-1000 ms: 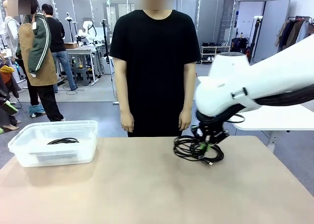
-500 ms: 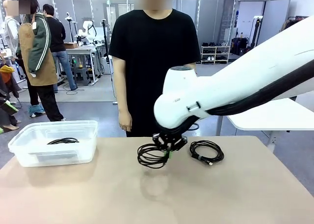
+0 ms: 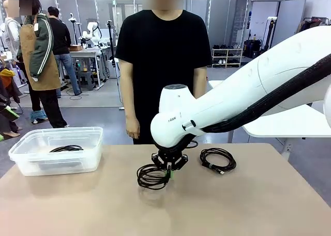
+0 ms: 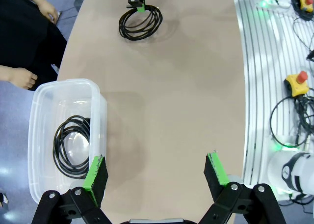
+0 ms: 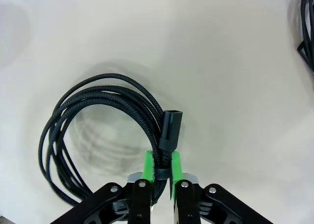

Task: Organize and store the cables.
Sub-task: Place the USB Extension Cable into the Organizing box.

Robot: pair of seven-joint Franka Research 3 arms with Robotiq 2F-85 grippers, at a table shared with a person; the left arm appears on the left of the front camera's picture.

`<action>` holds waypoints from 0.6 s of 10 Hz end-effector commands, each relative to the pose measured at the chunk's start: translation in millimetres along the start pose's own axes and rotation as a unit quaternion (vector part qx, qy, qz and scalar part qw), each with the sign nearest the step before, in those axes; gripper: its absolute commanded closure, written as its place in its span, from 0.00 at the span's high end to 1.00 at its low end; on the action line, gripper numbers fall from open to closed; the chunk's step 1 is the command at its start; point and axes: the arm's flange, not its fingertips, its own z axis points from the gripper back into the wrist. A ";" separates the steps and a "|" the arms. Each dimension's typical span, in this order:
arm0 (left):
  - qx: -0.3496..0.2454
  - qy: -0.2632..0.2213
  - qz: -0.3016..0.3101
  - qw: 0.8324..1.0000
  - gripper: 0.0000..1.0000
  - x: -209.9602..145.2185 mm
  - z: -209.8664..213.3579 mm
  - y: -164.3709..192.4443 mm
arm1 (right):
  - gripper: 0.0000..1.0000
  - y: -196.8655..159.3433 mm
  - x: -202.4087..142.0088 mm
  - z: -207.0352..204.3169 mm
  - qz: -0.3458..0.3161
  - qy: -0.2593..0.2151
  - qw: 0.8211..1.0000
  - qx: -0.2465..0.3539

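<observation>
My right gripper (image 3: 168, 171) sits at the table's middle, pads still pinching one side of a black coiled cable (image 3: 151, 176). The right wrist view shows the same cable (image 5: 105, 111) fanning out from the gripper (image 5: 162, 167), a plug end just above the pads and a faint shadow beneath the coil. A second coiled cable (image 3: 217, 160) lies on the table to the right. Another cable (image 3: 66, 148) rests inside the clear plastic bin (image 3: 57, 163). My left gripper (image 4: 154, 160) hangs open high above the table beside the bin (image 4: 37, 111), where that cable (image 4: 73, 145) shows.
A person in a black shirt stands at the far edge, hands (image 3: 133, 128) hanging down. The bin stands at the table's left. A white table (image 3: 289, 124) stands behind on the right. Bare tabletop lies between the bin and the held coil.
My right arm has carried one coil leftward from the far right to the table's middle and lowered it. The other coil stayed behind on the right.
</observation>
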 end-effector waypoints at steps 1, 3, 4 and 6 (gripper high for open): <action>0.002 0.007 -0.001 1.000 1.00 0.4 1.6 3.7 | 0.38 -2.5 -1.6 1.0 -0.013 -0.001 1.000 -0.007; 0.002 0.007 -0.001 1.000 1.00 0.4 1.6 3.7 | 0.70 -7.4 -6.2 1.5 -0.010 -0.004 1.000 -0.003; 0.002 0.007 -0.001 1.000 1.00 0.4 1.6 3.7 | 0.90 -11.0 -8.3 2.6 -0.009 -0.006 1.000 -0.002; -0.010 0.001 0.003 1.000 1.00 8.6 -5.4 2.6 | 1.00 -34.8 -13.9 18.2 0.002 -0.024 1.000 0.006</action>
